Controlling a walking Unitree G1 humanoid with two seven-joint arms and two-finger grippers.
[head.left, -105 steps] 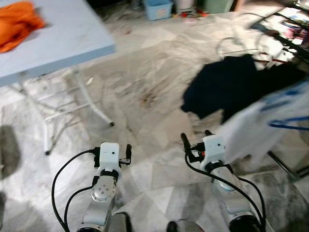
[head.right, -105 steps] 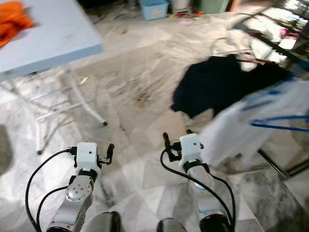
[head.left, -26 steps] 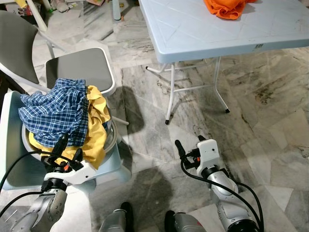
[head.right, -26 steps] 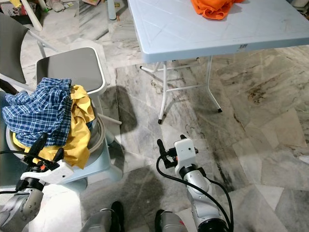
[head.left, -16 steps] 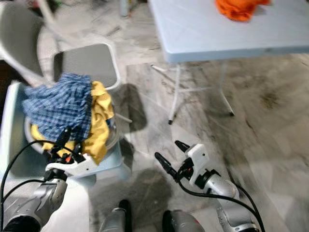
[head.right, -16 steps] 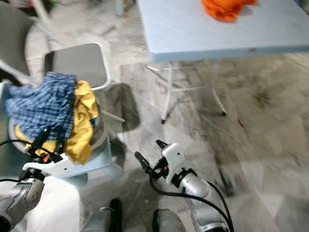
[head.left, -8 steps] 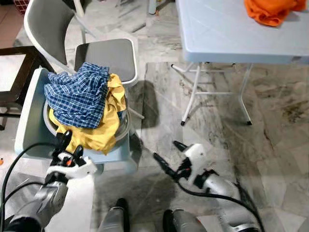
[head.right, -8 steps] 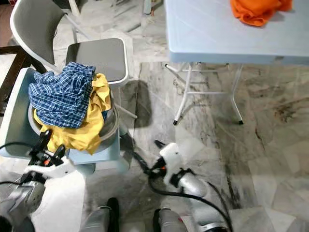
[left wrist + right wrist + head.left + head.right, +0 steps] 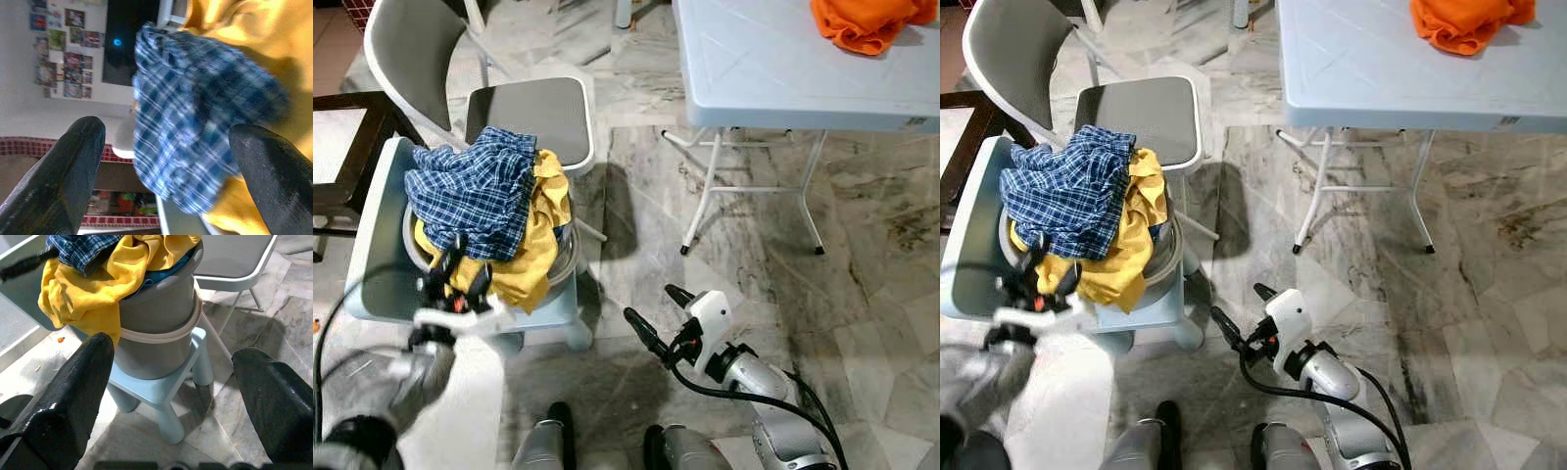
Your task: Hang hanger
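Note:
A blue plaid shirt [image 9: 475, 196] lies on top of a yellow garment [image 9: 533, 255], heaped in a grey bucket [image 9: 156, 313]. The bucket stands on a pale blue stool [image 9: 382, 215] at my left. My left gripper [image 9: 462, 269] is open, blurred with motion, right at the front of the heap. In the left wrist view the left gripper [image 9: 166, 132] has the plaid shirt between its spread fingers, close up. My right gripper [image 9: 649, 304] is open and holds nothing. It hovers low over the marble floor, pointing at the stool's right side.
A grey folding chair [image 9: 524, 108] stands just behind the stool. A pale blue folding table [image 9: 773, 69] with an orange cloth [image 9: 867, 22] on it is at the back right. Dark wooden furniture [image 9: 342, 147] sits at the far left. Marble floor lies between stool and table legs.
The camera swung from a clothes rack on the right to the chair and bucket. In the last half second my left gripper rose up to the laundry heap; the right gripper barely moved.

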